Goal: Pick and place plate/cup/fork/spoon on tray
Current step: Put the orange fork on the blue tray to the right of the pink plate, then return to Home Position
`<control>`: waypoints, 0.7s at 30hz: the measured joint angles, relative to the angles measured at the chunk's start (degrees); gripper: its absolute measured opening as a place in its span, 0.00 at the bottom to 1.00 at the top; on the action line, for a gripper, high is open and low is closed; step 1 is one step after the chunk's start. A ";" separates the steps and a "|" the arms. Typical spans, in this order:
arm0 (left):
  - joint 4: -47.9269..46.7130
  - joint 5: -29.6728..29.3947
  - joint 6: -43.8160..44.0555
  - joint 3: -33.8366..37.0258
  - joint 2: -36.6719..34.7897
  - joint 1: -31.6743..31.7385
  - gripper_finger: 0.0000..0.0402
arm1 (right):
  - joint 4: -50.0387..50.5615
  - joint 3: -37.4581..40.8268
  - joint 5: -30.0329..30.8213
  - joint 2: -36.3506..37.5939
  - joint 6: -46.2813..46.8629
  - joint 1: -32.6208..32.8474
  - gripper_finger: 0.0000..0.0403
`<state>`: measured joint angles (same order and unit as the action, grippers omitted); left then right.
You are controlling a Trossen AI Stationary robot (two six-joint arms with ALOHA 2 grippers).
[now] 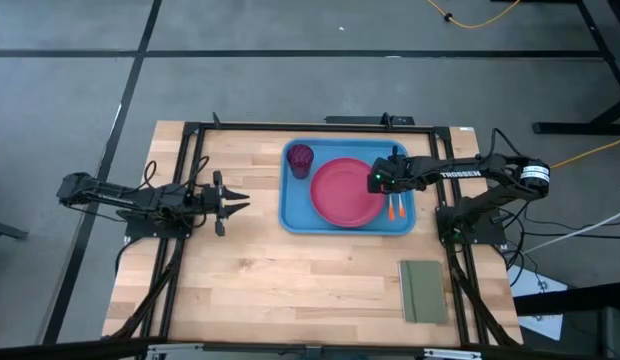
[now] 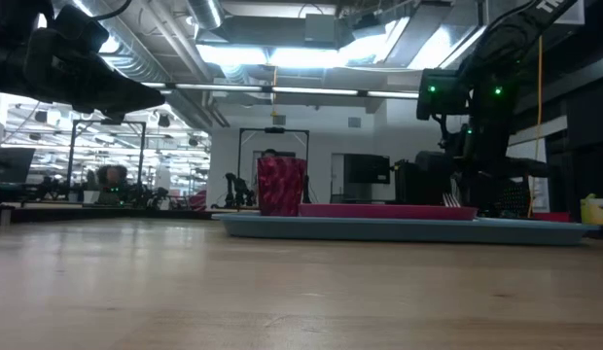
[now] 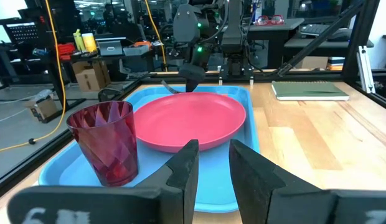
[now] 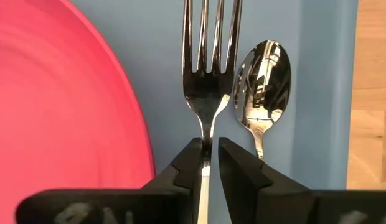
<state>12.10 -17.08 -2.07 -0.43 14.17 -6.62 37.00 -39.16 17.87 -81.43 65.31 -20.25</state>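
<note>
Right gripper: lowered over the tray's right side, fingers narrowly parted on either side of the fork's neck; whether it is gripped cannot be told.
Fork: tilted, its tines raised off the tray, between plate and spoon.
Cup: upright in the tray's far-left corner.
Left gripper: held left of the tray, fingers slightly apart, nothing between them.
Green pad: lying on the table near the right front corner.

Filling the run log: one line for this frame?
tray: cup, plate, fork, spoon all in | right tool: astride fork neck, jaws parted | left tool: idle, off tray
</note>
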 joint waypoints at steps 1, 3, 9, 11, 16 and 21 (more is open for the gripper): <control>0.00 0.00 0.00 0.00 0.00 0.01 0.21 | 0.10 0.00 0.00 0.00 -0.25 0.00 0.15; 0.00 0.00 0.00 0.00 0.00 0.01 0.21 | 0.08 0.00 0.02 0.00 -1.19 0.00 0.15; 0.00 0.00 0.00 -0.02 0.00 -0.01 0.21 | 0.10 0.00 0.04 0.00 -1.33 0.00 0.18; 0.00 0.00 0.00 0.00 0.00 0.00 0.21 | 0.10 0.00 0.06 0.00 -1.32 0.00 0.21; 0.00 0.00 0.00 -0.01 0.00 0.00 0.21 | 0.22 -0.12 1.74 0.08 -1.15 0.00 0.24; 0.00 0.01 0.01 0.00 0.00 0.00 0.21 | 2.06 -2.69 5.20 3.33 -1.52 0.32 0.23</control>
<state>12.10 -17.07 -2.06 -0.43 14.17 -6.62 39.06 -41.85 23.07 -78.09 63.79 -19.93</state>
